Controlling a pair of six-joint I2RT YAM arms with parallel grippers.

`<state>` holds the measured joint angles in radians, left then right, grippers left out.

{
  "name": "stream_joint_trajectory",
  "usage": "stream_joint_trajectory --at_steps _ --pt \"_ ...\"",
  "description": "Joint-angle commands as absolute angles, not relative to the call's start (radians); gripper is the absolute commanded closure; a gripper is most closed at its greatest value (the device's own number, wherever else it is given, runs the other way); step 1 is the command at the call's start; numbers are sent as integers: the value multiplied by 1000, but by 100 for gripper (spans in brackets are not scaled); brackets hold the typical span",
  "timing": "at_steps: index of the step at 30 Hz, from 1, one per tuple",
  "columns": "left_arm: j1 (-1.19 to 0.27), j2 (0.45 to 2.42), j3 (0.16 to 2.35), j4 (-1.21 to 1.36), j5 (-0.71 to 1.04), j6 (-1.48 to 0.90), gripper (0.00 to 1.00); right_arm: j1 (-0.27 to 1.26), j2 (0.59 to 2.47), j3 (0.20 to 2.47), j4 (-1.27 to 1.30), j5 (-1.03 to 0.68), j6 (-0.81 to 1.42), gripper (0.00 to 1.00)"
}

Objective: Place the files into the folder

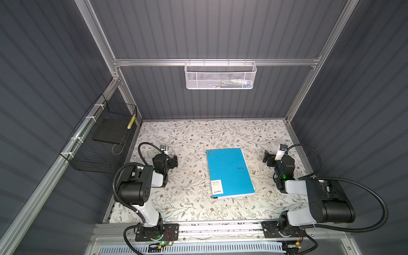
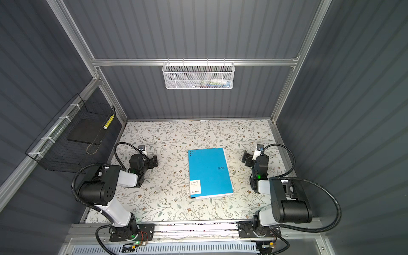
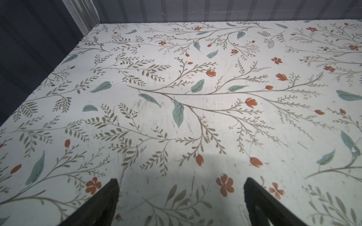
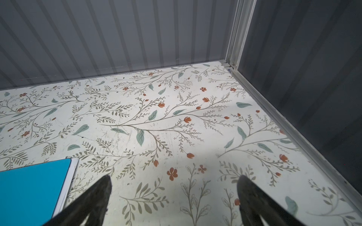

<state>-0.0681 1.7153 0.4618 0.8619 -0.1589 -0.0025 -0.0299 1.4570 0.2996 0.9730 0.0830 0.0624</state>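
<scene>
The folder (image 1: 229, 172) (image 2: 209, 172) lies shut and flat in the middle of the floral table, blue cover up, white label at its near left corner. Thin white edges of the files (image 1: 239, 195) (image 4: 72, 170) show along its near and right sides under the cover; the rest of the files is hidden. My left gripper (image 1: 175, 160) (image 2: 155, 160) (image 3: 181, 185) hovers open over bare table to the folder's left. To the folder's right, my right gripper (image 1: 267, 157) (image 2: 244, 157) (image 4: 174, 183) is open and holds nothing. The folder's blue corner (image 4: 33, 187) lies beside one finger.
A black wire basket (image 1: 103, 141) on the left wall holds a black slab (image 1: 110, 132). A white mesh basket (image 1: 220, 76) hangs on the back wall. Aluminium frame rails edge the table (image 1: 198, 136) at the back and right.
</scene>
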Motion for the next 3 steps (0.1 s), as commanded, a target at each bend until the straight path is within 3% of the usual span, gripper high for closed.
stream_joint_trajectory --at_steps 1,3 --pt "-63 1718 481 897 -150 20 1 -29 1460 309 1007 102 48 1" --pt "-63 1717 479 897 -150 19 1 -29 1456 312 998 101 49 1"
